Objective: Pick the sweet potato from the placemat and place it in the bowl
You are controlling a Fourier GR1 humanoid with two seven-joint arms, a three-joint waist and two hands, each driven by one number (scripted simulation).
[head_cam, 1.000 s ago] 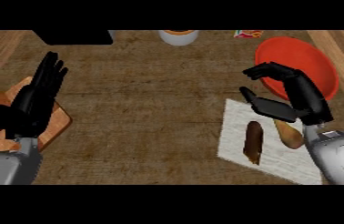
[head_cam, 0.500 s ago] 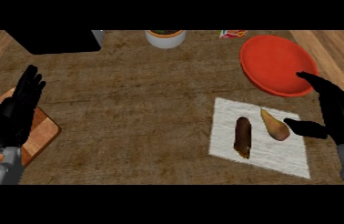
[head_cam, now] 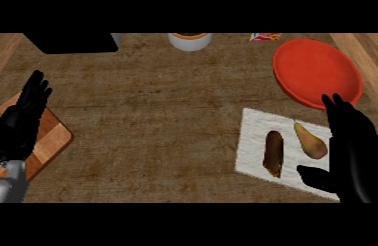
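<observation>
At lower right, right hand [head_cam: 354, 155] stood with fingers straight, thumb apart, near sweet potato [head_cam: 273, 153] lying on placemat [head_cam: 254, 137].

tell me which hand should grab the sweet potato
Right. The right hand is open over the placemat's right edge, near the sweet potato and red bowl; the left hand rests far off over the cutting board.

Counter [head_cam: 162, 120] layout: mat near right, board near left.
On the mat [head_cam: 255, 124] the sweet potato [head_cam: 273, 153] lies left of a pear [head_cam: 311, 142], apart from it. The bowl [head_cam: 317, 70] sits just beyond the mat, far right. A board [head_cam: 53, 140] lies at the left edge. Along the far edge: box [head_cam: 70, 42] left, cup [head_cam: 190, 41] middle, packet [head_cam: 264, 36] right of the cup.
</observation>
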